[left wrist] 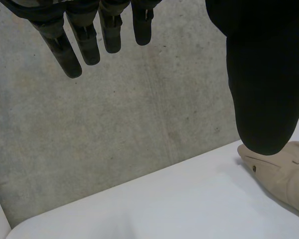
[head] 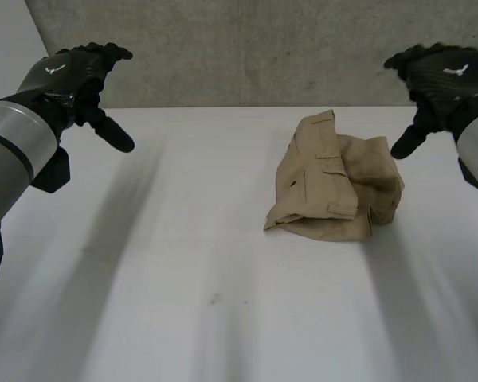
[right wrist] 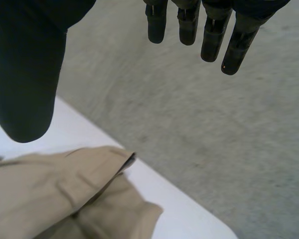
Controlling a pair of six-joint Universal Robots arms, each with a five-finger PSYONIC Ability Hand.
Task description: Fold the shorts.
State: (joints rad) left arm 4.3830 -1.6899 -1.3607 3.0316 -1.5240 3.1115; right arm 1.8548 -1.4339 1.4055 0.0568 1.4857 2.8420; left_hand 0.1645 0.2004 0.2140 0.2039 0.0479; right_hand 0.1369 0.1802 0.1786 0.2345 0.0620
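Head view: the robot's black left hand and black right hand hovered over the white table, touching nothing. The crumpled beige cloth shorts lay nearer the right hand.
Left wrist view: fingers were straight, thumb wide, empty.
Right wrist view: fingers were straight, thumb wide, empty, with the shorts beneath the thumb.

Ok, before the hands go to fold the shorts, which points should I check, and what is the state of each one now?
1. Left hand free: ok, fingers straight, holding nothing.
2. Right hand free: ok, open, apart from the shorts.
3. Cloth spread flat: not ok, bunched in a heap.
4. Cloth wholly on the table: ok.
5. Leg openings findable: cannot tell, cloth covers itself.
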